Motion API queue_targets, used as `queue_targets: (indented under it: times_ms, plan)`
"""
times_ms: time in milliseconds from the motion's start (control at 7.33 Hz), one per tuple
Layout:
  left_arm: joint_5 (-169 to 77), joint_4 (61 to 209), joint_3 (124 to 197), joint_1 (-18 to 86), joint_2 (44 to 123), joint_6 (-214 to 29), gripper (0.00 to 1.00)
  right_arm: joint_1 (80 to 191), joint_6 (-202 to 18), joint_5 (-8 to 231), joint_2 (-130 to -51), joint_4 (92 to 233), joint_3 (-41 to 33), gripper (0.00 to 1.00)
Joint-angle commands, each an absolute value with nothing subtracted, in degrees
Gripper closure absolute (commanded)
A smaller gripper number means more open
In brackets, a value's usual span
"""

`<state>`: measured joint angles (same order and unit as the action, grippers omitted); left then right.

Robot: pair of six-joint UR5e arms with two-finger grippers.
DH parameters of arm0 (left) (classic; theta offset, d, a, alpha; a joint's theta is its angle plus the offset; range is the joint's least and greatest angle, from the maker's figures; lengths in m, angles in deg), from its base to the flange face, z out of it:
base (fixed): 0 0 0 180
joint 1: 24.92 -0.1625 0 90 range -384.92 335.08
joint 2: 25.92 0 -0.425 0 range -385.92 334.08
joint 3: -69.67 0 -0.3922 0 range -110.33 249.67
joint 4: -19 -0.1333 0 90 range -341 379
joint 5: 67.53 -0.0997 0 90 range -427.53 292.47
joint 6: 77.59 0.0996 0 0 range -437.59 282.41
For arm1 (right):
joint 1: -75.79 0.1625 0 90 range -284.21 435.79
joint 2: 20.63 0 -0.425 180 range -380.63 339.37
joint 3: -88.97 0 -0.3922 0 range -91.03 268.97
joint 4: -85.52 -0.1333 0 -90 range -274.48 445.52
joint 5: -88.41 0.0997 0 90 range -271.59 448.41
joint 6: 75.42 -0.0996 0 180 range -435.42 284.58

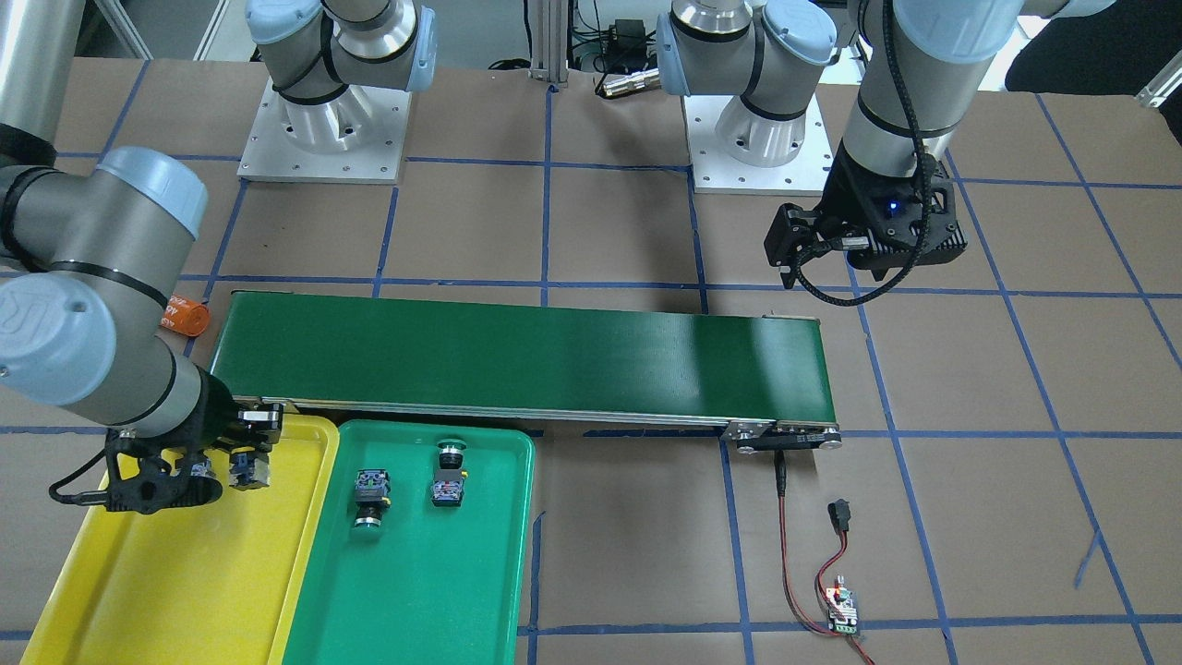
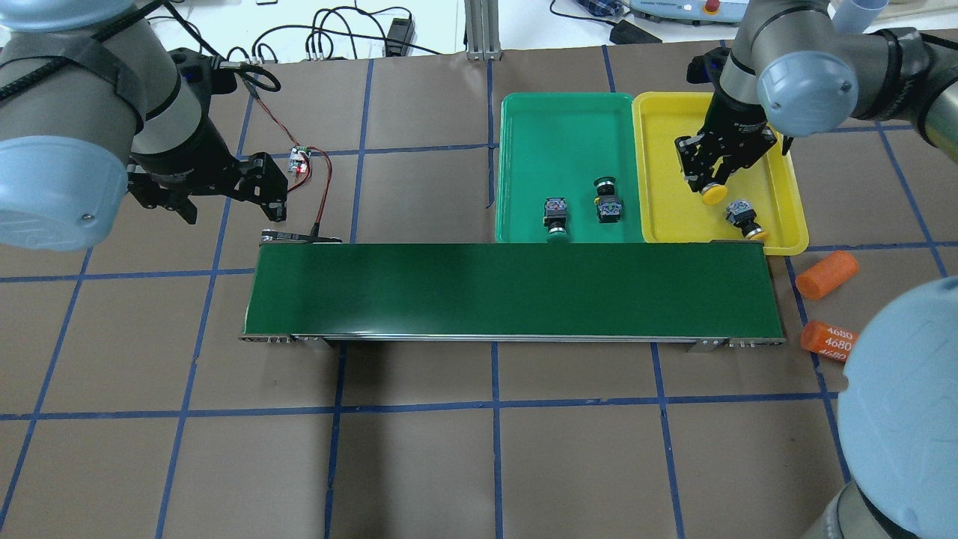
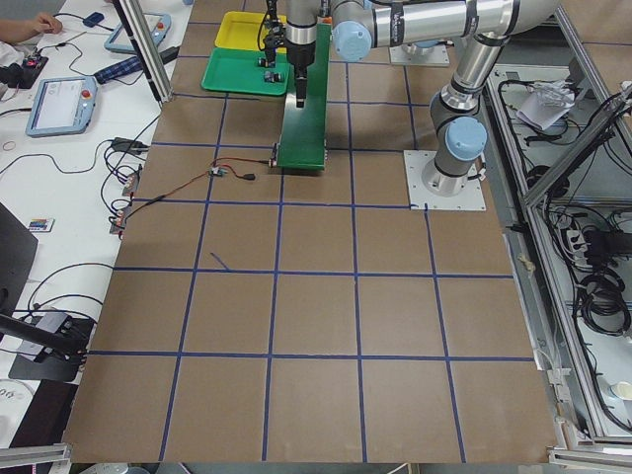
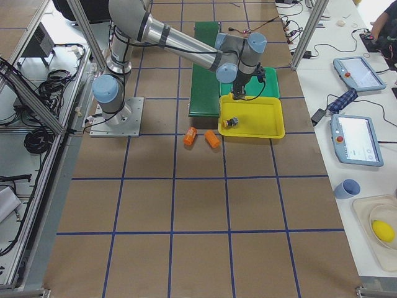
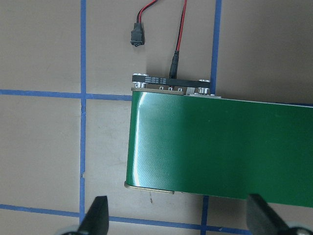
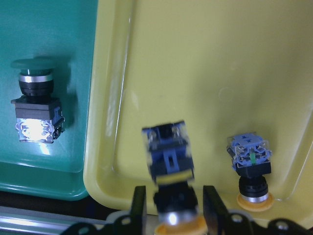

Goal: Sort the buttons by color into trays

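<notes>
My right gripper (image 2: 715,178) hangs over the yellow tray (image 2: 786,172), near its conveyor-side edge. In the right wrist view its fingers (image 6: 139,205) stand slightly apart from a blurred yellow button (image 6: 168,159) between them, so it looks open. A second yellow button (image 2: 743,218) lies in the same tray. Two green buttons (image 2: 555,217) (image 2: 608,202) lie in the green tray (image 2: 569,127). My left gripper (image 2: 273,191) is open and empty above the table, by the conveyor's far end.
The long dark-green conveyor belt (image 2: 509,288) runs along the trays' near edges. Two orange cylinders (image 2: 825,274) (image 2: 829,340) lie beside its right end. A small controller board (image 2: 299,159) with red and black wires sits near the left gripper.
</notes>
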<state>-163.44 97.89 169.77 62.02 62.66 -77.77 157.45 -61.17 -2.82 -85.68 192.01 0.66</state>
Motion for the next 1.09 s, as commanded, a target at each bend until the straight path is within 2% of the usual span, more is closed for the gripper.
queue_targets:
  times_ms: [0,682,955]
  plan:
    - [-163.59,97.93,169.86,62.01,62.67,-77.77,0.00,157.36,-60.83,-2.47,-87.76,189.34,1.08,0.00]
    - [-163.33,97.67,170.83,62.18,62.14,-78.73,0.00,168.68,-65.14,-2.12,-109.45,174.14,1.43,0.00]
    - [-163.24,97.67,169.96,62.18,61.79,-78.65,0.00,168.87,-64.79,-2.29,-112.03,174.11,0.38,0.00]
